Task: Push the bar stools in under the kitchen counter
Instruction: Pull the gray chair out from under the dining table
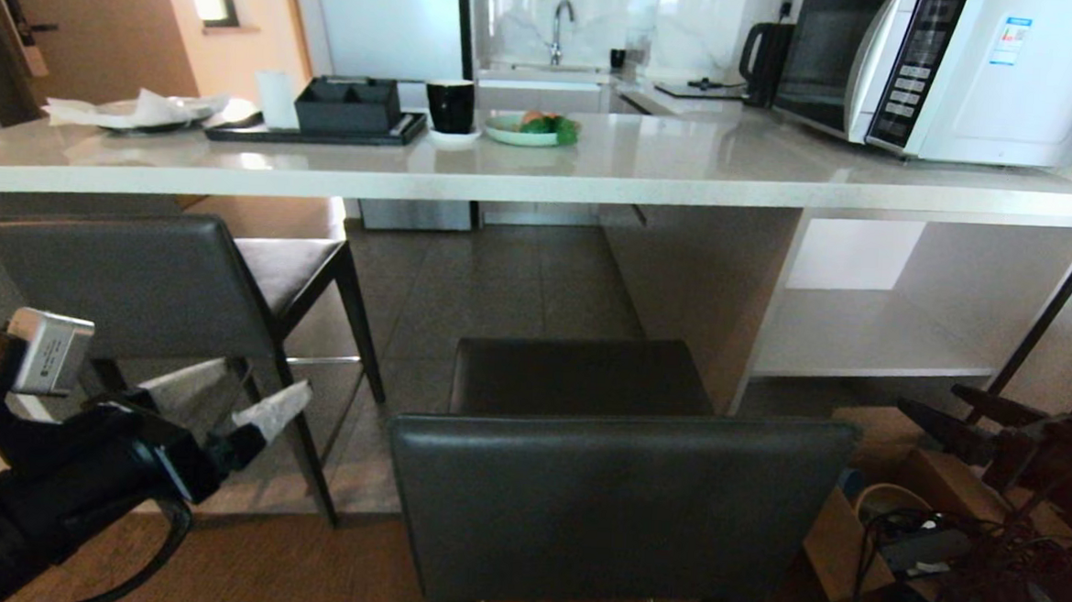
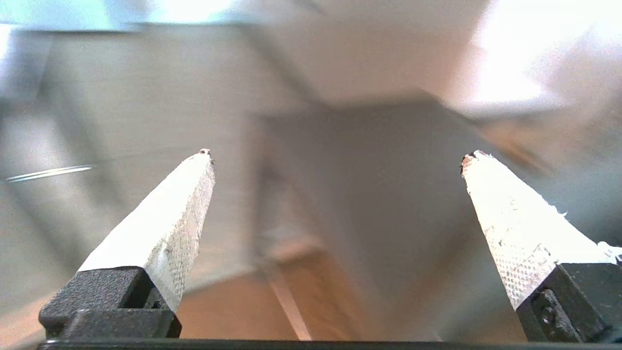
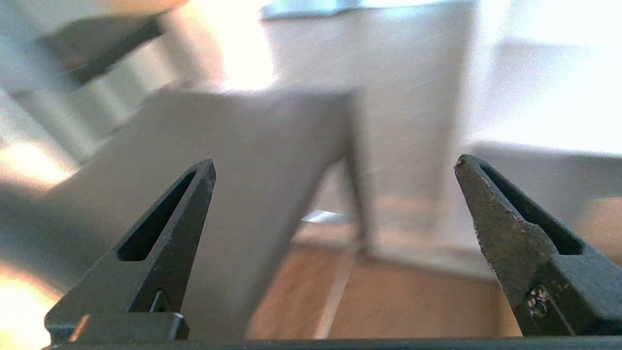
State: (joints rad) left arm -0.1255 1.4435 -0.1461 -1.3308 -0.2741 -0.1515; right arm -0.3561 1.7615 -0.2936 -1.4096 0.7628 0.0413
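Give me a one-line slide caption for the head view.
Two bar stools, the near stool and far stool, stand short of the kitchen counter; open left end effector reaches toward the near one.

Head camera looks down over the near stool (image 1: 618, 489); both wrist cameras face it closely.

The left gripper (image 1: 251, 394) sits low at the left of the head view, on a black arm that rises from the bottom corner. Its two tapered fingers, wrapped in white textured tape, point forward and to the right, spread wide apart with nothing between them. A small silver box rides on top of the wrist behind them. In the left wrist view the white fingertips (image 2: 197, 167) stand far apart. The right gripper (image 1: 938, 412) shows at the right edge as bare black tapered fingers, apparently pointing left; its own wrist view shows the slotted black fingers (image 3: 192, 194) spread wide and empty.
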